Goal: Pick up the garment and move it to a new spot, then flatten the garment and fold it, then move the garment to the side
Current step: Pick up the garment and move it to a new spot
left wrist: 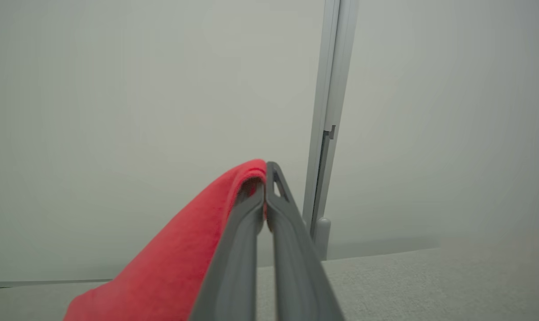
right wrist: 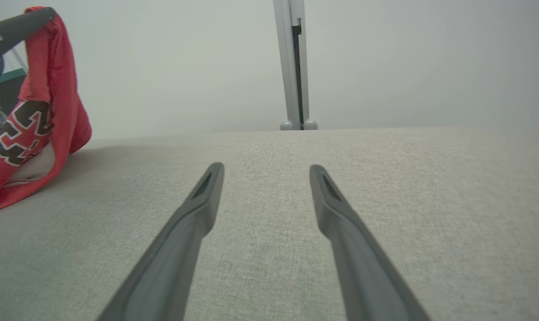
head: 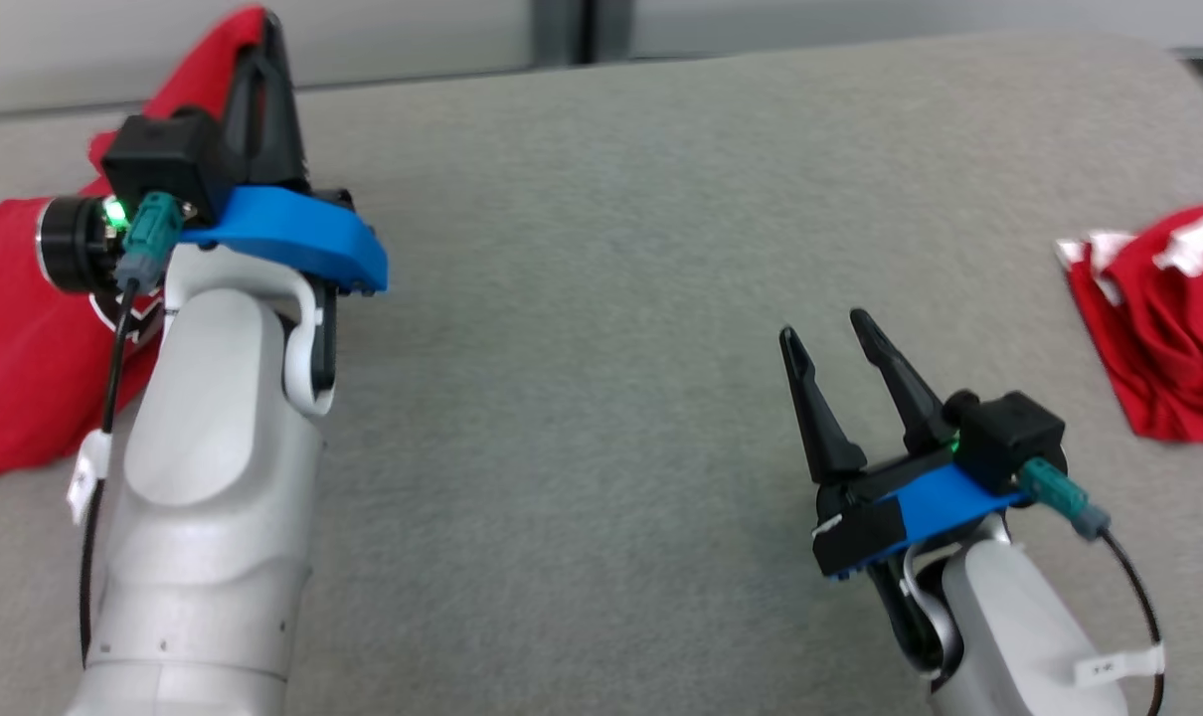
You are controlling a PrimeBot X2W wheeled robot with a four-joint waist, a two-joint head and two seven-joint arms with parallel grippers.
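Observation:
The garment (head: 15,328) is red with dark and white lettering and lies bunched at the table's far left. One part of it is drawn up into a peak. My left gripper (head: 269,30) is shut on that peak, holding the cloth above the table. In the left wrist view the red garment (left wrist: 176,258) drapes over the pinched fingertips of the left gripper (left wrist: 266,178). My right gripper (head: 825,330) stands open over bare table at the lower right, with nothing between its fingers (right wrist: 207,196). The right wrist view shows the lifted garment (right wrist: 33,125) at its far left.
A second red cloth with white trim (head: 1168,318) lies crumpled at the table's right edge. The table (head: 601,249) is covered in grey fabric. Behind it stands a pale wall with a vertical metal post (right wrist: 294,67).

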